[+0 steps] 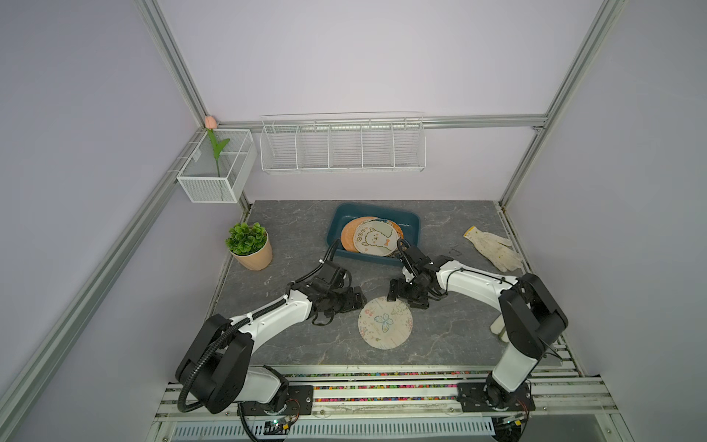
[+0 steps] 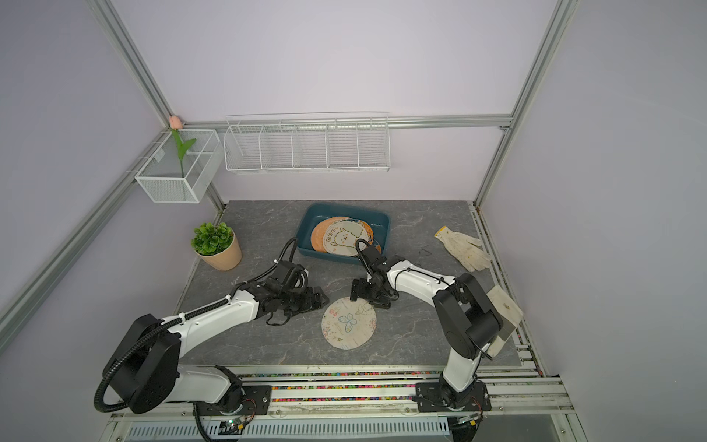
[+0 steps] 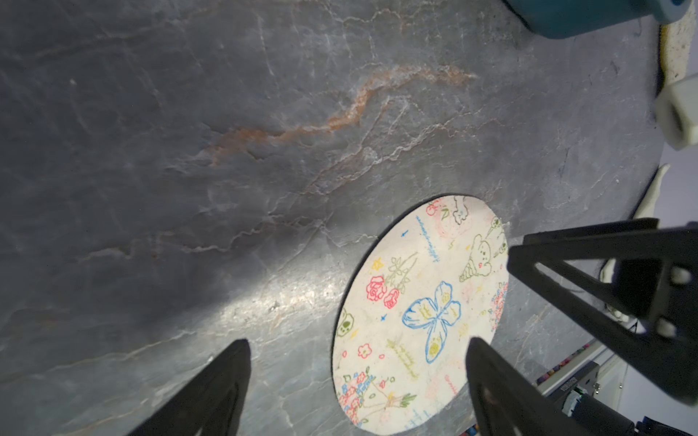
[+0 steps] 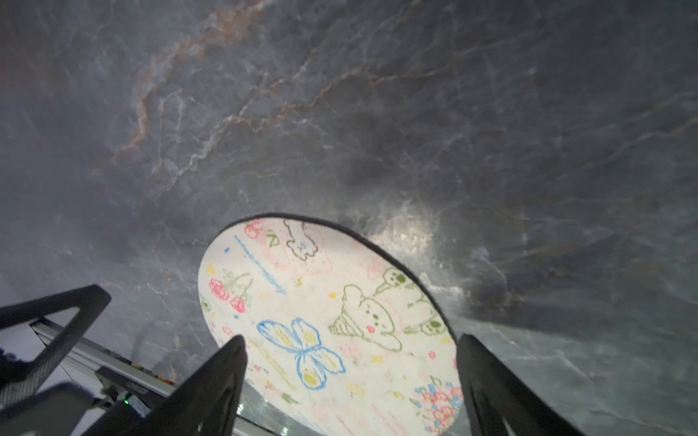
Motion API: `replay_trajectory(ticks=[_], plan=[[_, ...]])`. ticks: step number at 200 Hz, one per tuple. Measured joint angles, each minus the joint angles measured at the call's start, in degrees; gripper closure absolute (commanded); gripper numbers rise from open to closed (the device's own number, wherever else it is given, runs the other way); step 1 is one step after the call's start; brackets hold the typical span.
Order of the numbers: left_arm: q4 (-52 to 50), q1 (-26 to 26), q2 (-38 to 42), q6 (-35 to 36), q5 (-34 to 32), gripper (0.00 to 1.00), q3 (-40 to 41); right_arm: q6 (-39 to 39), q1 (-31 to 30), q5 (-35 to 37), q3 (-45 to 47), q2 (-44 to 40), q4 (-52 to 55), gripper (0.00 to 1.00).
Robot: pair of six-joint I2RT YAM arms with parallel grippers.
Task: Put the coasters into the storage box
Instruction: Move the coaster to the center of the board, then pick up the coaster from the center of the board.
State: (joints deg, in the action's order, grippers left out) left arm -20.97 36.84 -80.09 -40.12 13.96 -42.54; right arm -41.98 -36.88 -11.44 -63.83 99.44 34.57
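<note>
Presently the left gripper (image 1: 357, 300) and right gripper (image 1: 406, 300) are hovering spread and empty beside the butterfly coaster (image 1: 385, 323), which is seemingly thin, light and bendable, favouring a rim pinch.

Looks like a robotics lab test cell, not a lived-in room. Stands boxed in by a bare aluminium frame (image 1: 478, 121) and plain lilac panels (image 1: 363, 57). Carries a left arm (image 1: 267, 317) and a right arm (image 1: 474, 283), white and black, bolted to a slotted rail (image 1: 382, 398) at 6 o'clock, with loose cabling and an exposed circuit board (image 1: 277, 424) below. Uses a stone-look slab (image 1: 306, 344) as bench top. Holds only staged household props: wire rack (image 1: 342, 149) at 12 o'clock, mesh basket (image 1: 214, 180) with fake tulip (image 1: 217, 149) at 10, potted plant (image 1: 250, 245) at 9, work glove (image 1: 493, 247) at 2, storage box (image 1: 411, 229) of coasters (image 1: 373, 237) toward 12
</note>
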Motion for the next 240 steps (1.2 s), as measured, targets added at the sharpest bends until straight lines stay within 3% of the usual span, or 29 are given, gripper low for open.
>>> replay_trajectory(ticks=[81,133,164,240], plan=[[1.64,7.69,-2.60,-5.73,-3.50,0.34,0.98,8.72,0.42,-3.93,6.67,-4.68,2.95,0.10],[1.88,10.14,-3.26,-8.81,-5.14,0.43,1.68,10.97,0.63,-4.81,8.41,-4.68,2.86,0.00],[2.36,11.19,-4.81,-9.70,-5.16,0.48,1.68,11.54,0.92,-5.35,8.94,-4.68,1.95,0.05],[3.08,11.56,-5.77,-10.43,-5.16,0.49,1.60,11.26,1.07,-7.08,9.62,-4.33,-1.40,0.18]])
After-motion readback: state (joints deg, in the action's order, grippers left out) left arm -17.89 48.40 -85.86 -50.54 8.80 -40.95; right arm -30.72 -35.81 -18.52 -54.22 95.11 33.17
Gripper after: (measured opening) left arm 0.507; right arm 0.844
